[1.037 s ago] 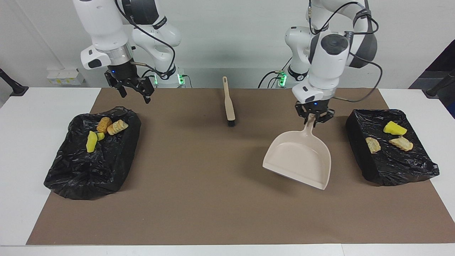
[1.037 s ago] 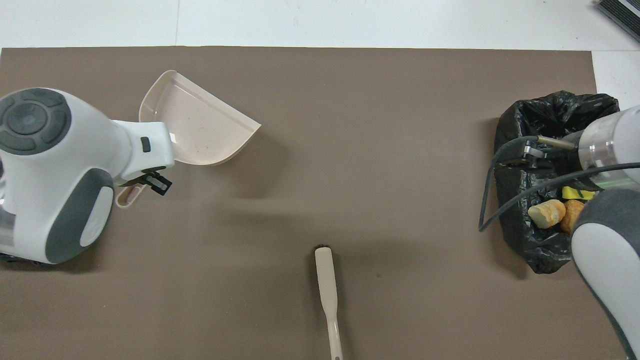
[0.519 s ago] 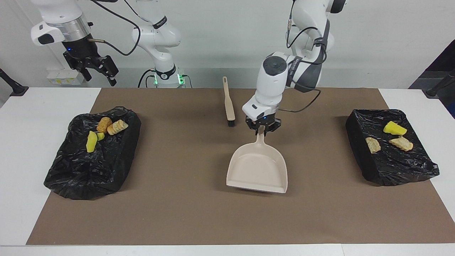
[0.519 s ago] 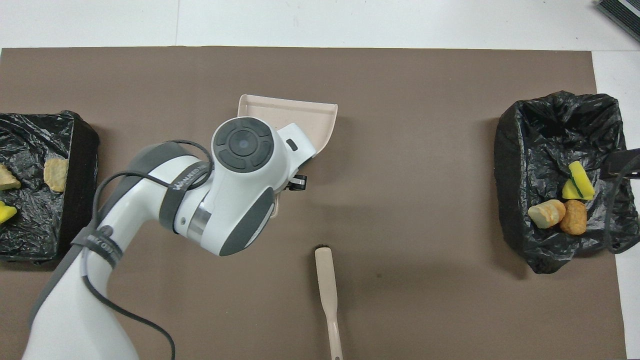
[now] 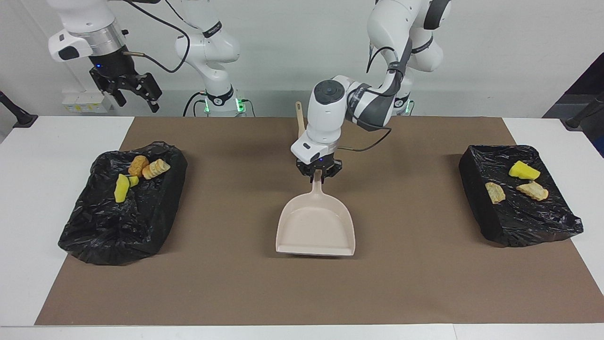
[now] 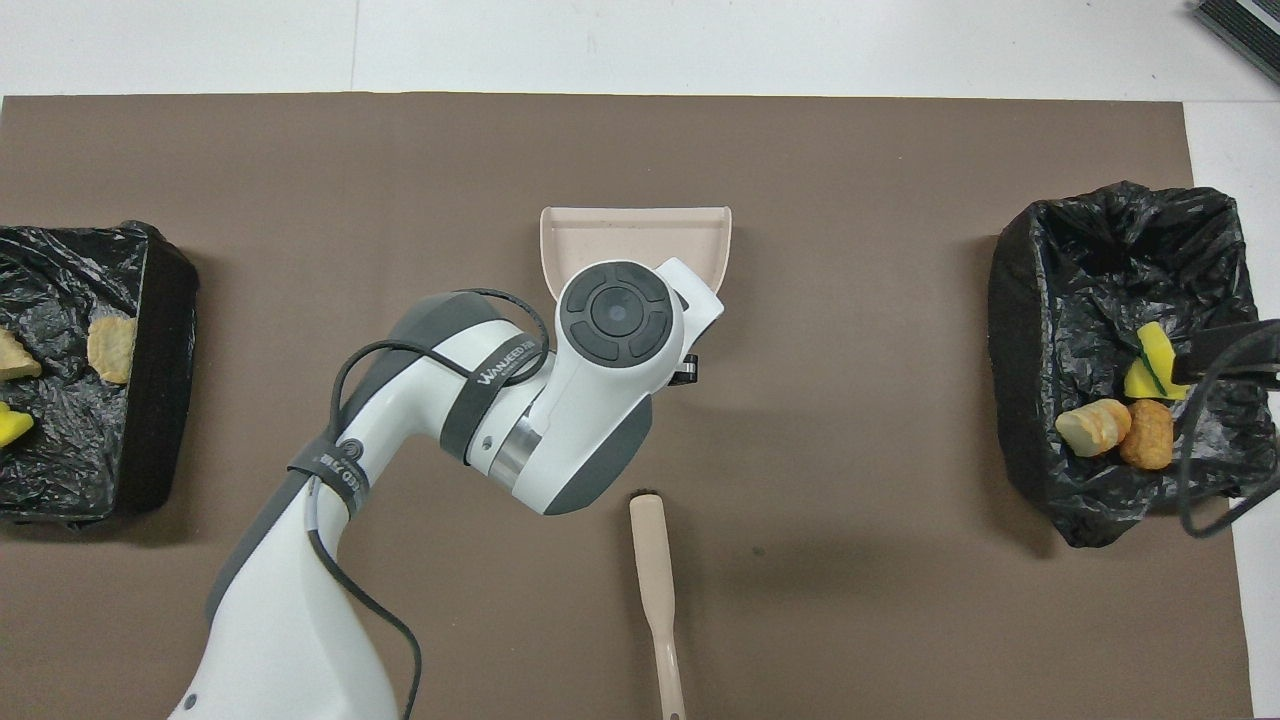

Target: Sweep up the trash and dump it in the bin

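My left gripper is shut on the handle of the beige dustpan, which is empty and is held low above the middle of the mat; it also shows in the overhead view. My right gripper is open and empty, high over the table edge at the right arm's end. No trash lies on the mat. An orange-brown lump, a beige lump and a yellow sponge bit lie in the black-lined bin. A sponge bit and two beige lumps lie in the second bin.
The beige brush lies on the brown mat nearer to the robots than the dustpan, its handle toward them. The left arm partly hides it in the facing view. The two bins stand at the two ends of the mat.
My left arm has carried the dustpan from beside the bin at its own end to the middle of the mat. My right gripper has risen and drawn back from its bin.
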`<state>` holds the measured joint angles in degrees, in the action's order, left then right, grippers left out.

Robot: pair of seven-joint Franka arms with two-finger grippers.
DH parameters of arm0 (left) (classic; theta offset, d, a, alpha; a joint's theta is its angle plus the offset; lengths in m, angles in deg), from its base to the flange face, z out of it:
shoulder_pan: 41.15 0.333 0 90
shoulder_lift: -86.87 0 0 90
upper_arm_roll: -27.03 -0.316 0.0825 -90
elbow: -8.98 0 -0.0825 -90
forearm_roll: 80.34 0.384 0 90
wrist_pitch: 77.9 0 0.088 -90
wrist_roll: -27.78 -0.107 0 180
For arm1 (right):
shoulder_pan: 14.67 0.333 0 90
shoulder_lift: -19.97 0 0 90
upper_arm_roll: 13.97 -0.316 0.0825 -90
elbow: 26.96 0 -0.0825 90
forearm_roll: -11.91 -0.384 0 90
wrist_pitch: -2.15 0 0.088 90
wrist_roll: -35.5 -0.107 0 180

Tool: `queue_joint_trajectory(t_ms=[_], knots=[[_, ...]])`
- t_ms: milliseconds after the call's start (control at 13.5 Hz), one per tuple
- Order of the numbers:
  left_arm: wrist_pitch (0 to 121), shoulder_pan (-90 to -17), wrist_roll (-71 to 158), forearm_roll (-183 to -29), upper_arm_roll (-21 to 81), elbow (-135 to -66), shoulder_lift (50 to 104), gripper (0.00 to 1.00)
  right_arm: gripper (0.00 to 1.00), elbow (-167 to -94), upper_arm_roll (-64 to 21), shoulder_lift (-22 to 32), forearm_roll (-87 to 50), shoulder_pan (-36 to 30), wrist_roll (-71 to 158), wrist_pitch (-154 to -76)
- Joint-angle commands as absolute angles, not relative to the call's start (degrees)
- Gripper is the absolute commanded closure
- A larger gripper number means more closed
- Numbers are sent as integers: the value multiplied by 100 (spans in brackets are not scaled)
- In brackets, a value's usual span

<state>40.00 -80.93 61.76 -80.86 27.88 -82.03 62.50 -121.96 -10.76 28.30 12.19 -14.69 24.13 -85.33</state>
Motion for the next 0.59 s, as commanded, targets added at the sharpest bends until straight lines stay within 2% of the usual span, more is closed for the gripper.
queue_joint_trajectory(t_ms=[0,222,296,370,444,519], knots=[[4022,-8316,6416,-8096,2650,-7698,5691,100,0,-12531,-1115,3121,1288,-1117,1917,-8486],[3996,-8334,6513,-8104,2650,-7698,5699,100,0,-12514,-1115,3105,1288,-992,1984,-8564],[3953,-8334,6513,-8087,2650,-7706,5725,87,0,-12479,-1107,3078,1305,-1045,2203,-8582],[3926,-8343,6513,-8061,2650,-7706,5734,63,0,-12470,-1063,3069,1305,-1063,2483,-8643],[3926,-8343,6504,-7947,2633,-7706,5760,46,0,-12452,-1028,3052,1297,-1089,2695,-8687],[3926,-8317,6452,-7729,2624,-7715,5795,37,0,-12365,-1019,2964,1279,-1115,2828,-8749]])
